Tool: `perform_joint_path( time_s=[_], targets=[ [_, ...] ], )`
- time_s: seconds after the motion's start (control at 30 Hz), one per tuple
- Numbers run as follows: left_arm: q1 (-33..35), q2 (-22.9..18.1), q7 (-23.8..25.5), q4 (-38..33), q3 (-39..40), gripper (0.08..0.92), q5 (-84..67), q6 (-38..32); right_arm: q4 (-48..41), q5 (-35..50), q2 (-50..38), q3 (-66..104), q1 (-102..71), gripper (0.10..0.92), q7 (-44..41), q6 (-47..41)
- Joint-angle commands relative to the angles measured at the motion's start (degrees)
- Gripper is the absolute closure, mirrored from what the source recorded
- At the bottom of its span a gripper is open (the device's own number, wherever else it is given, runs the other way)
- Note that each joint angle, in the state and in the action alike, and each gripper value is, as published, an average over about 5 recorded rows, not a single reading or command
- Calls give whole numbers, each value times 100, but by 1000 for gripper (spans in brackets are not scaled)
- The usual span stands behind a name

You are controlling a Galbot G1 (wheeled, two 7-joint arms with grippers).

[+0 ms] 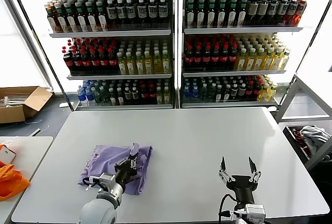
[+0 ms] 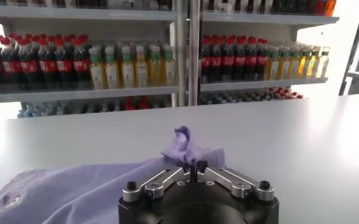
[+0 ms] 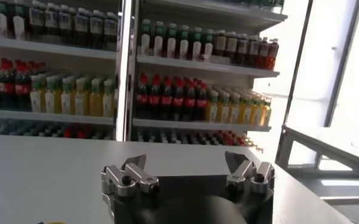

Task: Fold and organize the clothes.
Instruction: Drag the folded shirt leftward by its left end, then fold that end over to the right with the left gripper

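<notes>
From the head camera, you see the lavender T-shirt [image 1: 116,168] lying folded on the white surface [image 1: 207,141], on the robot's left side. Your left gripper [image 1: 133,160] sits on the shirt's right edge, and its jaws are pinched on a bit of that cloth. The shirt stretches away from the jaws toward the robot's left, so that is its long way. Your right gripper [image 1: 238,168] waits well apart from the shirt, on its right, with jaws spread wide and empty. The left arm is much nearer the shirt.

From the left wrist camera, the left gripper [image 2: 191,165] has its jaws closed on a little raised tuft of the T-shirt [image 2: 69,192].

From the right wrist camera, the right gripper [image 3: 188,170] shows open jaws with nothing between them. No shirt shows here.
</notes>
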Motion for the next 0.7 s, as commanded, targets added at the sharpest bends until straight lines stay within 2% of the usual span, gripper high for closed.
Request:
perform_joint_path(
  time_s=[0.03, 0.13, 0.33, 0.5, 0.6, 0.7],
  targets=[
    [140, -161, -5, 36, 239, 739, -119, -215, -86, -65, 35, 1, -54, 203, 32, 29],
    [363, -226, -109, -330, 366, 652, -802, -142, -100, -40, 18, 3, -32, 203, 52, 36],
    [887, -267, -419, -1616, 591, 479, -2793, 410, -184, 39, -51, -11, 49, 203, 119, 53],
    [869, -223, -899, -2710, 190, 340, -4059, 663, -301, 88, -117, -62, 137, 203, 180, 57],
    [702, -31, -943, -2827, -434, 263, -4094, 664, -354, 105, -143, -131, 191, 203, 189, 59],
    [501, 337, -829, -2231, -1214, 201, -3286, 471, -354, 108, -171, -225, 231, 203, 183, 52]
  ],
)
